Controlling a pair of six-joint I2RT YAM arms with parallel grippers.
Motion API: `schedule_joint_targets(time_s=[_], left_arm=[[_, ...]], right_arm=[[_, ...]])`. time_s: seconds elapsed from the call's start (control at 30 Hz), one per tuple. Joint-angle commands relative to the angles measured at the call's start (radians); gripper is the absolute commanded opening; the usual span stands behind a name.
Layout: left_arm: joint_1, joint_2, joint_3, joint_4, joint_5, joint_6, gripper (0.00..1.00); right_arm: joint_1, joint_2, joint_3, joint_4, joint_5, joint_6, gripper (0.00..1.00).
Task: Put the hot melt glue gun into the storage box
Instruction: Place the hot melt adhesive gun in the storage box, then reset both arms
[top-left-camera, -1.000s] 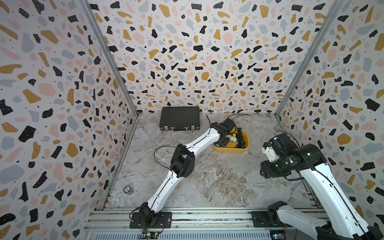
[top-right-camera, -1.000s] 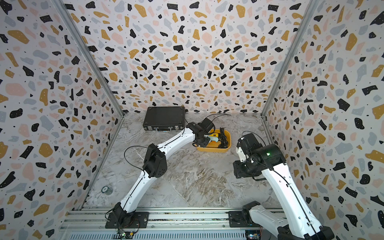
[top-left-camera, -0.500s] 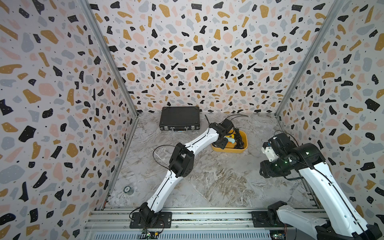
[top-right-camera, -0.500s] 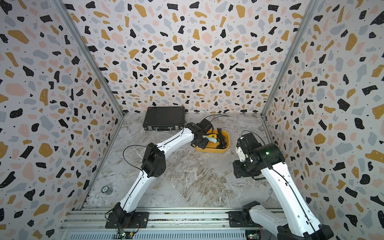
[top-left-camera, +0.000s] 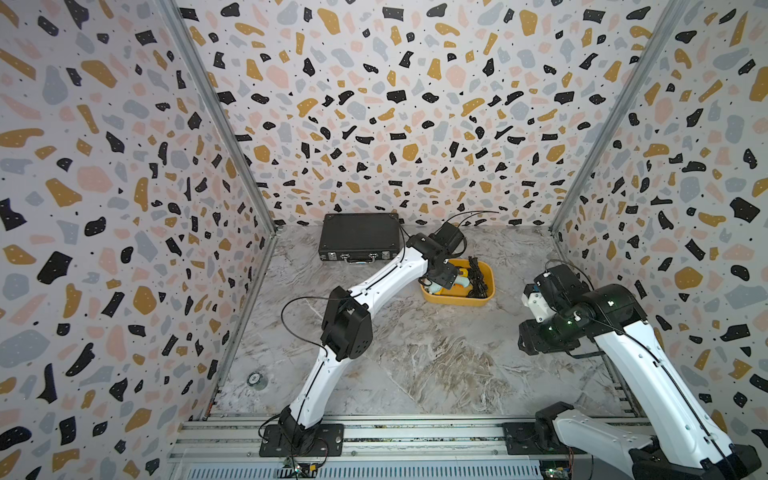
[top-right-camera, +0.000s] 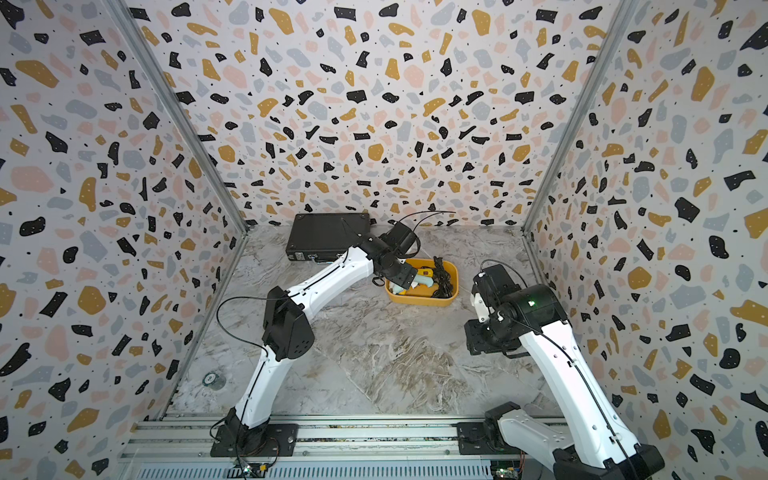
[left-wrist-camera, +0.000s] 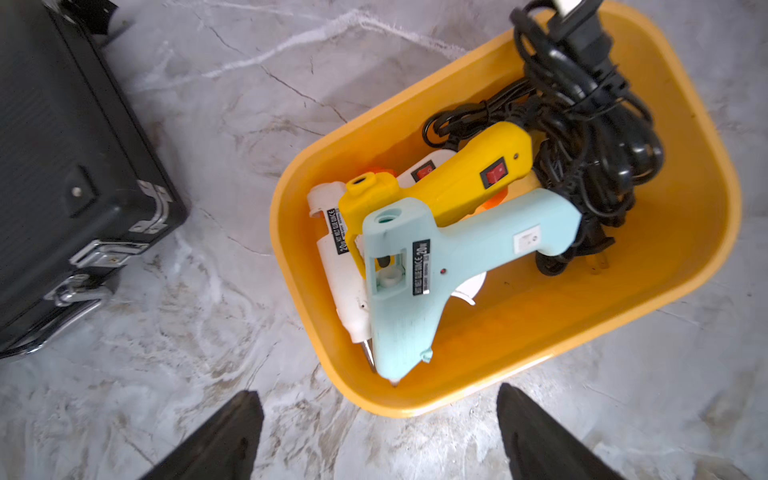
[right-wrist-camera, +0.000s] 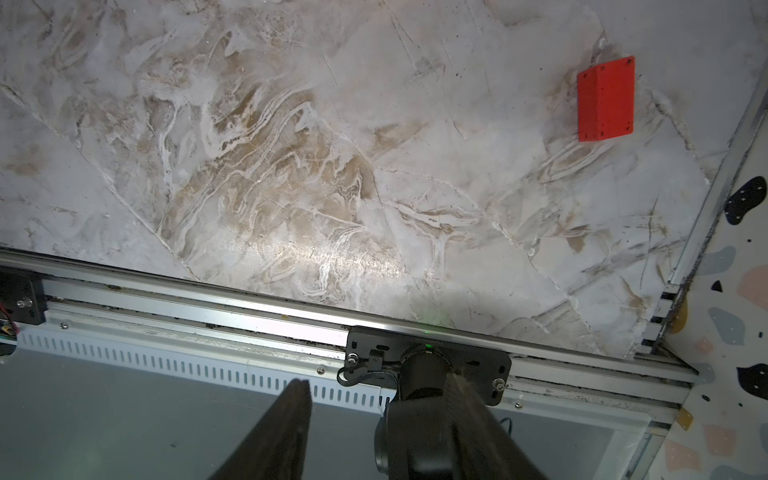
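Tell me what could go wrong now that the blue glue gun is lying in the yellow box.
The blue glue gun lies stacked on the yellow glue gun and white glue gun, so it may slide. The open left gripper hovers at the storage box rim; a low retreat could nudge it.

Top views: high, front, whole cell shared. Left wrist close over storage box (left-wrist-camera: 685, 249); right wrist faces tabletop (right-wrist-camera: 249, 124).

Storage box (left-wrist-camera: 681, 266): smooth glossy yellow plastic. Blue glue gun (left-wrist-camera: 399, 316): matt plastic. Briefcase (left-wrist-camera: 62, 137): ribbed black shell, shiny metal latches (left-wrist-camera: 108, 251). Tabletop (left-wrist-camera: 216, 108): marble-look, scuffed. Cords (left-wrist-camera: 582, 124): glossy black.
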Motion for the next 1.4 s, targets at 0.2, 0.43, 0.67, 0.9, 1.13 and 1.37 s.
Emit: schedule_joint_targets(time_s=[0.2, 0.43, 0.67, 0.9, 1.13, 1.37], left_arm=[[0.139, -0.415, -0.389, 0.156, -0.006, -0.103, 0.93], [0.390, -0.796, -0.883, 0.288, 0.022, -0.168, 0.94], [0.530, -1.103, -1.181, 0.365, -0.060, -0.059, 1.00], [0.565, -1.241, -1.375, 0.522, -0.244, 0.018, 1.00], [0.567, -1.266, -1.500, 0.706, -0.296, 0.096, 1.00], [0.588, -1.277, -1.692, 1.009, -0.348, 0.082, 1.00]], right_arm=[[-0.003, 0.035, 0.082, 0.016, 0.054, -0.016, 0.57], [-0.004, 0.139, 0.202, 0.068, 0.127, -0.042, 0.59], [-0.023, 0.116, 0.116, 0.301, 0.199, -0.044, 0.61], [-0.027, -0.042, -0.132, 0.709, 0.458, -0.135, 0.70], [-0.038, -0.119, -0.428, 1.168, 0.651, -0.377, 0.85], [-0.106, -0.062, -0.616, 1.537, 0.663, -0.480, 0.95]])
